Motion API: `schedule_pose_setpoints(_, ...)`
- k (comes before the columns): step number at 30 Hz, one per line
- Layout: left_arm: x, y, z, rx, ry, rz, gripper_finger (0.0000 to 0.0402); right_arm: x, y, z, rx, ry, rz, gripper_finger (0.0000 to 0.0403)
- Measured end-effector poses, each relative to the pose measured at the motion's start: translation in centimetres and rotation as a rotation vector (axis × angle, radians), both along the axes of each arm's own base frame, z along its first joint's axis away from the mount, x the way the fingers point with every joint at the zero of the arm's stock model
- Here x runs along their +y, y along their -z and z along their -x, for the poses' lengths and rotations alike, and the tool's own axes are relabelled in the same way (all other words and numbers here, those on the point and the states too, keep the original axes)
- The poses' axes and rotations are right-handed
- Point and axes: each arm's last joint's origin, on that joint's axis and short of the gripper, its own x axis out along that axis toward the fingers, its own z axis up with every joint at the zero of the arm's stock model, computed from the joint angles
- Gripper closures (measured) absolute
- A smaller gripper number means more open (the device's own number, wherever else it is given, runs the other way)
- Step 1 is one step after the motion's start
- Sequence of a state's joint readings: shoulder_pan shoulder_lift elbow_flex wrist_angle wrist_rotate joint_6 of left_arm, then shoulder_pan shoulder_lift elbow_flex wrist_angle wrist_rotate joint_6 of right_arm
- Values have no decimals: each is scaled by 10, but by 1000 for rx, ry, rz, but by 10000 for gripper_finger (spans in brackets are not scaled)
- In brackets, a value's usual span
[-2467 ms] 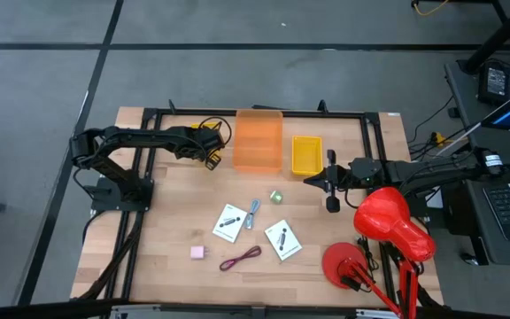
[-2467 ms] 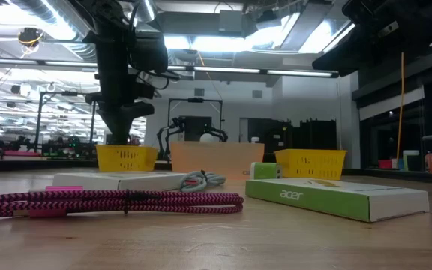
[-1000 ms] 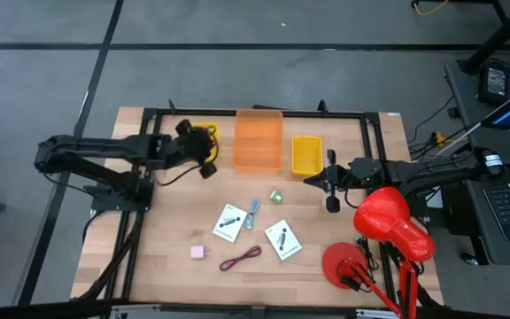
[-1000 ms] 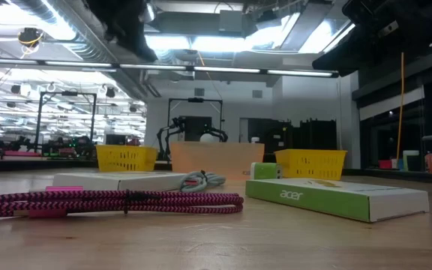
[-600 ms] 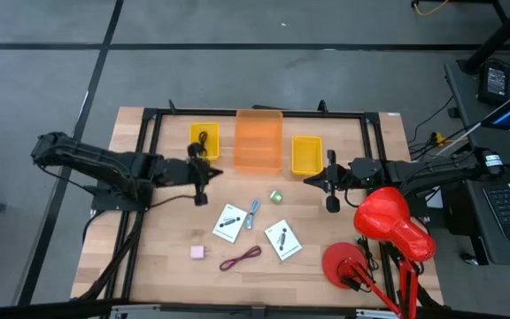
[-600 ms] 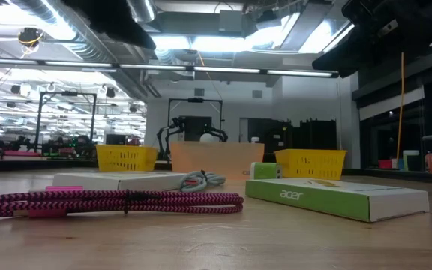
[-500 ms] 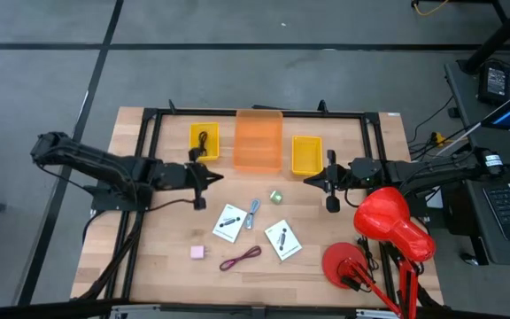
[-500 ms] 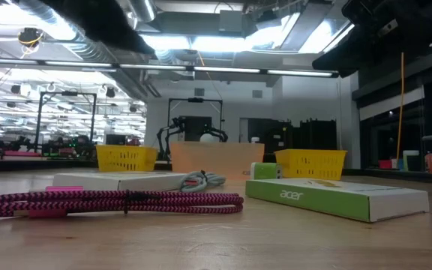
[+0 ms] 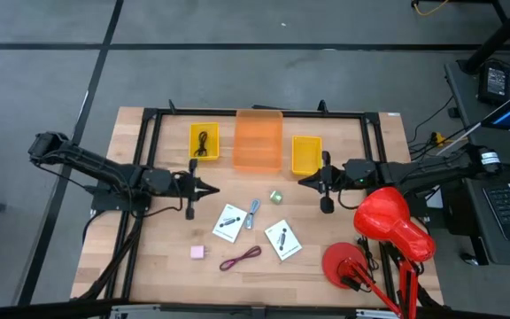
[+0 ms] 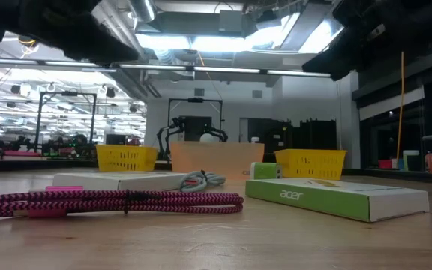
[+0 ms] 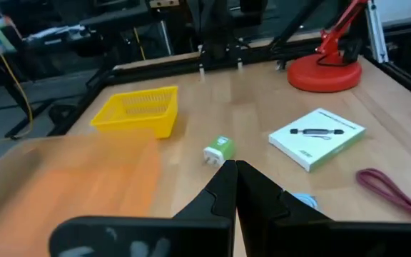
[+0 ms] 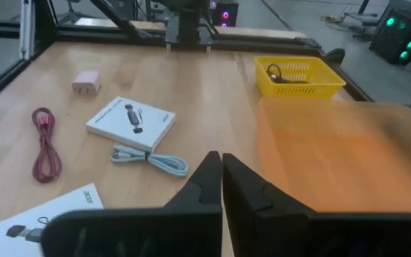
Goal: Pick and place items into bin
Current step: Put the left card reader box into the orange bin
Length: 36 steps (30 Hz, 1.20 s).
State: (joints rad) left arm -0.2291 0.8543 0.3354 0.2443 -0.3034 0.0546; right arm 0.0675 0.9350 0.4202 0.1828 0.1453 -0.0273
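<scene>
My left gripper hovers shut over the table, near of the left yellow bin, where the black cord lies. My right gripper is shut too, near of the right yellow bin. Between them sits the green cube. Flat on the wood lie two white cards, the blue-grey cable, the pink square and the maroon cord.
An orange bin stands between the two yellow bins at the far side. A red lamp with a round base occupies the near right corner. A black frame borders the table. Bare wood lies left of the cards.
My left gripper has drawn back from over the left yellow bin toward the near edge, uncovering the bin with the black cord lying in it. My right gripper has shifted slightly toward the table's left.
</scene>
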Motion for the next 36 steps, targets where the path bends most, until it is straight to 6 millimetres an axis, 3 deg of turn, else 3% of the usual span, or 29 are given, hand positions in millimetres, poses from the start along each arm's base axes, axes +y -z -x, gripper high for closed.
schedule_pose_setpoints(8,-2,9,3,16,94,58,399,2,21,-23,34,-6,-7,402)
schedule_pose_setpoints(17,-3,10,4,24,123,83,399,4,17,-37,-104,-40,-32,402)
schedule_pose_setpoints(24,-3,10,4,24,137,34,399,11,17,-46,-97,-86,-49,403)
schedule_pose_setpoints(31,-3,10,4,30,136,47,400,24,15,-75,-8,-184,-69,403)
schedule_pose_setpoints(36,-5,13,5,64,190,64,400,29,17,-106,49,-211,-77,403)
